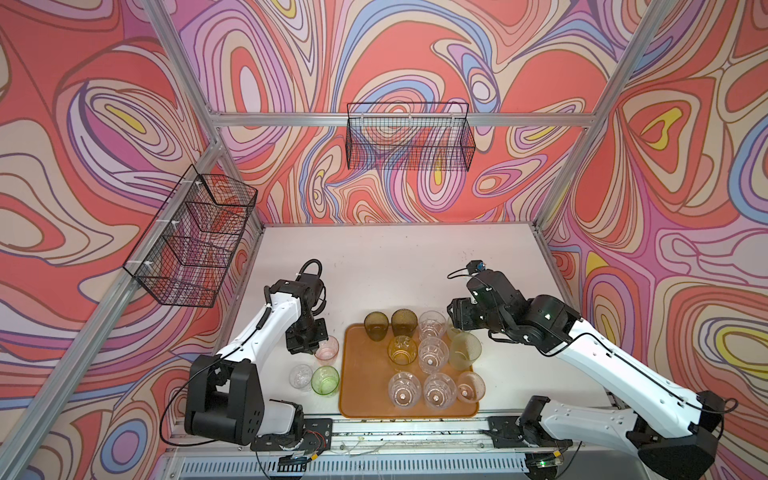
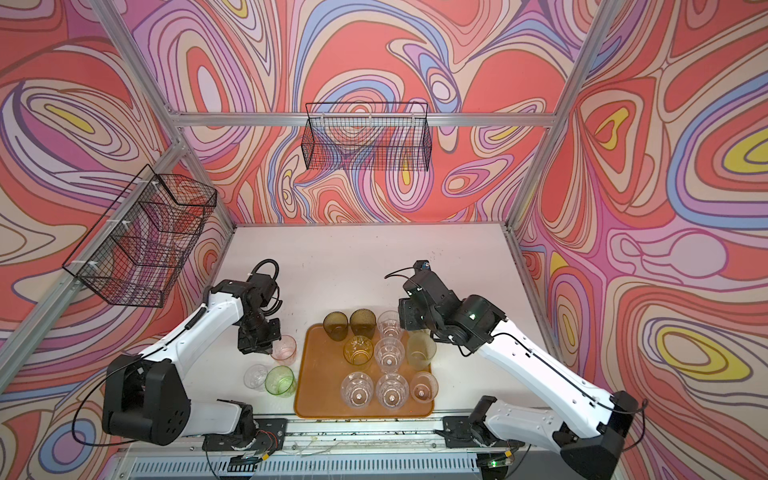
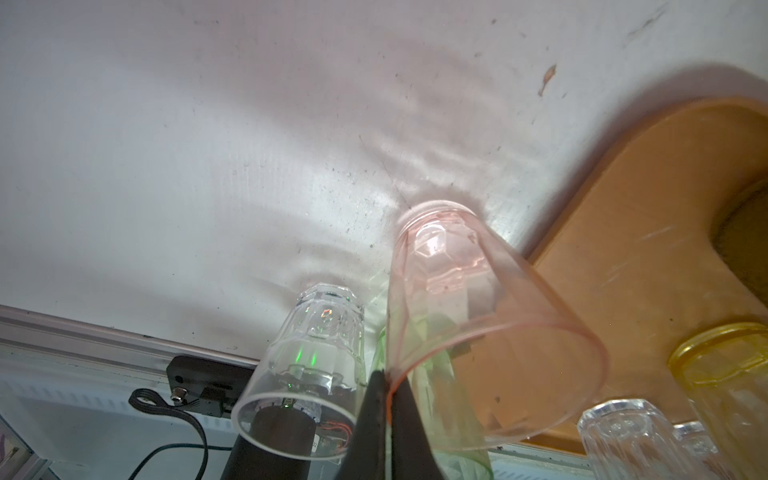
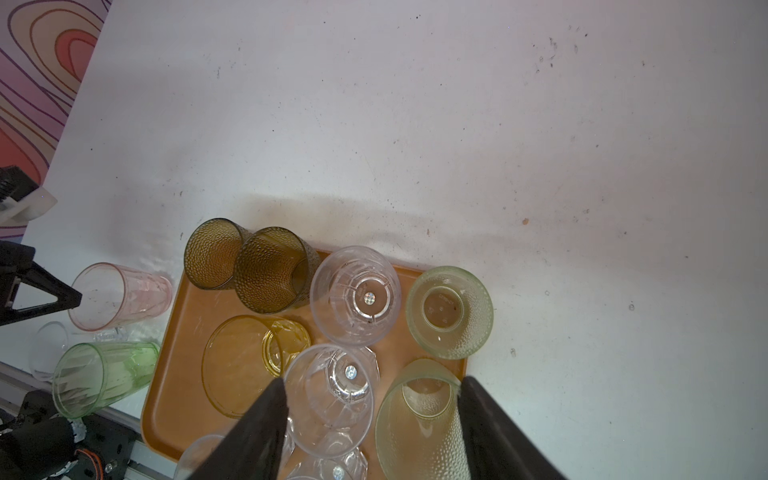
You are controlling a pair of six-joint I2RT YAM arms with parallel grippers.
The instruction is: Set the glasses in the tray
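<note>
Glasses (image 1: 432, 353) are mostly stood on the orange tray (image 1: 361, 386), which is set at the near edge of a scuffed white table (image 1: 395, 266). The table is enclosed by swirl-patterned walls (image 1: 83, 124), on which two black wire baskets (image 1: 409, 137) are hung. Three glasses are left on the table beside the tray. A pink glass (image 3: 478, 299) is pinched at its rim by the jaws of the left arm (image 1: 266, 324), and a clear glass (image 1: 301, 376) and a green glass (image 1: 325, 380) stand near it. The jaws of the right arm (image 1: 602, 353) are spread wide over the tray's far right corner, with nothing clamped. A pale green glass (image 1: 453, 332) is largely hidden beneath them.
</note>
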